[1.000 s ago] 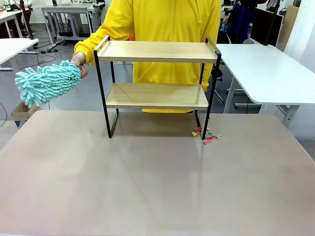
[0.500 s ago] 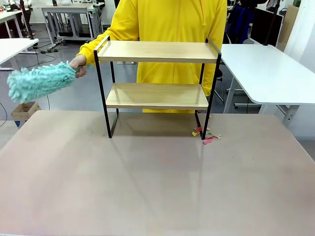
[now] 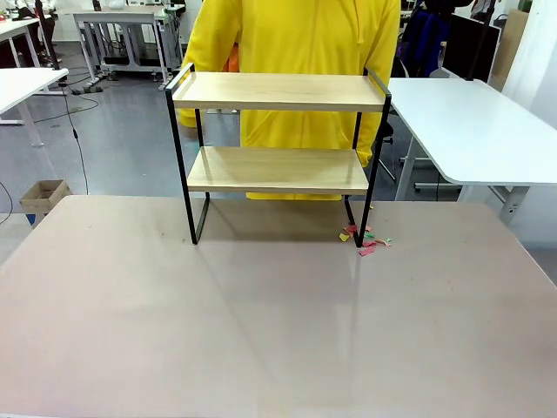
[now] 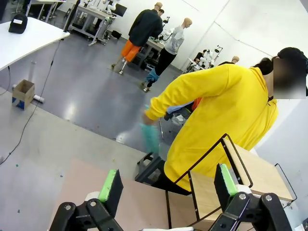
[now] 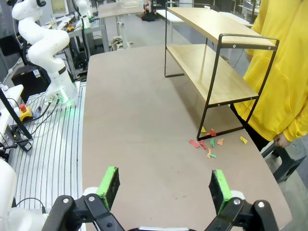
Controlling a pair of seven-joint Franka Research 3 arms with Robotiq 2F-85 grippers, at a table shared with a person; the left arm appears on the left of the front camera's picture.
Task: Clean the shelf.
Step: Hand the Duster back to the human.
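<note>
Your left gripper [image 4: 167, 185] has its jaws spread wide with nothing between the green pads [image 4: 109, 185]; it looks out from the table's left end toward the person in the yellow hoodie [image 4: 226, 113], who leans over with one hand [image 4: 146, 117] reaching down and a blurred teal thing [image 4: 151, 137] just under it, too smeared to tell what. Your right gripper [image 5: 164, 187] is also wide apart and holds nothing, hovering above the brown tabletop [image 5: 139, 125]. The shelf [image 3: 278, 152] stands upright at the far middle of the table [image 3: 261, 313], right in front of the person's torso [image 3: 300, 52]. Both light wooden boards look bare: you see nothing on the top board [image 3: 278, 90] or the lower board [image 3: 278, 169]. Small coloured paper scraps [image 3: 364, 239], red, green and yellow, lie on the tabletop just beside the shelf's front right leg [image 3: 370, 196], some touching its foot; in the right wrist view the same scraps [image 5: 211, 142] are scattered by that leg [image 5: 208, 113]. A small cardboard box [image 3: 43, 196] sits on the floor past the table's left corner, open-topped, contents too small to make out. White tables [image 3: 474, 131] stand beside and behind.
</note>
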